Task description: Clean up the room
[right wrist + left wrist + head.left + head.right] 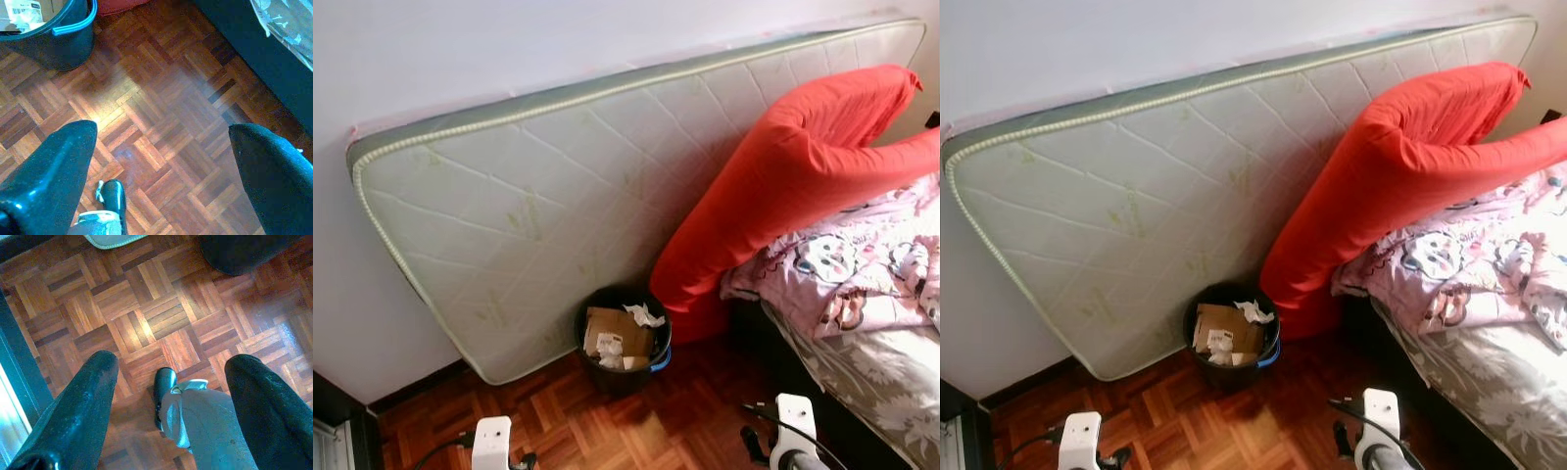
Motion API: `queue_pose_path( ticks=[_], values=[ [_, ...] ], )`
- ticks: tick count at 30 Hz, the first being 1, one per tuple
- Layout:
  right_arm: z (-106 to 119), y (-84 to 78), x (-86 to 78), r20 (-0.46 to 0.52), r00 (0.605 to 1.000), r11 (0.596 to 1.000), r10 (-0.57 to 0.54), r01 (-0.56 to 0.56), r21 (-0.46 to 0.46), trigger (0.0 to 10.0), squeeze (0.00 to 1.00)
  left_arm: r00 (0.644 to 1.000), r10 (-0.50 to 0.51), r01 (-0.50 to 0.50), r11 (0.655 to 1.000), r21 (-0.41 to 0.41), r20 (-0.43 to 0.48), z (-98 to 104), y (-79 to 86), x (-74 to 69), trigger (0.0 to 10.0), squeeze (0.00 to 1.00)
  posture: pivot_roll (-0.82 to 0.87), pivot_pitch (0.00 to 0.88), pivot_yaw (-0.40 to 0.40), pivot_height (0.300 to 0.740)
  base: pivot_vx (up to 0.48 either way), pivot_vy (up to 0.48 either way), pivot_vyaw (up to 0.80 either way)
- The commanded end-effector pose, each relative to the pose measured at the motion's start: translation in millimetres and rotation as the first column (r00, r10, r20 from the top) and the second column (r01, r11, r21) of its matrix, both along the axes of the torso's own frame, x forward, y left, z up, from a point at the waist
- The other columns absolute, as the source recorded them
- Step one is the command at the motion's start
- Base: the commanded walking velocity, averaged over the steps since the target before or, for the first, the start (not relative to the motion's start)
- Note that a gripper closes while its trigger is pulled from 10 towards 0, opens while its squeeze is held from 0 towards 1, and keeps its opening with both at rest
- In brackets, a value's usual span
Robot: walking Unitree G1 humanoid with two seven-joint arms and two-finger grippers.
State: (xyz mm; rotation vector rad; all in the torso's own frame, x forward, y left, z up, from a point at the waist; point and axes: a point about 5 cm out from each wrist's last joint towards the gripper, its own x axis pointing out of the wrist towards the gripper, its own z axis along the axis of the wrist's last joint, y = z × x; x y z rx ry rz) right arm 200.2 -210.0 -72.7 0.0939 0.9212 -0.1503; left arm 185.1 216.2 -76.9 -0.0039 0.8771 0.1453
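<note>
Both grippers are just hanging low over the parquet floor (166,127) with nothing in them. Left gripper (168,396) has its fingers spread wide apart, right gripper (164,161) same deal, wide apart and empty.

Using the black bin (624,338) as the landmark: it sits on the floor ahead of both arms, already stuffed with cardboard and crumpled paper. Right behind it a bare mattress (558,196) leans against the wall. Just to its right a big red pillow (783,176) slumps against the mattress, and further right is the bed (862,294) with rumpled pink bedding.

My guess: trash mostly binned, the bed looks untidied.
</note>
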Motion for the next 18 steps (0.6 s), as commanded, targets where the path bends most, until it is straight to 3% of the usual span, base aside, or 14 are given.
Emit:
queue_pose_path(
  ticks=[1,18],
  values=[
    [1.1,-0.6,2.0,0.004,1.0,1.0,-0.011,0.011,0.002,10.0,0.0,1.0,-0.008,0.008,1.0,0.016,-0.019,-1.0,1.4,-1.8,10.0,0.0,0.08,0.0,-0.046,0.74,0.0,-0.304,-0.77],
    [1.9,-0.2,3.3,0.015,1.0,1.0,0.0,0.0,-0.001,10.0,0.0,1.0,-0.01,0.011,1.0,0.016,-0.026,-1.2,1.4,-2.0,10.0,0.0,0.07,0.0,-0.039,0.74,0.0,-0.36,0.0]
  ],
)
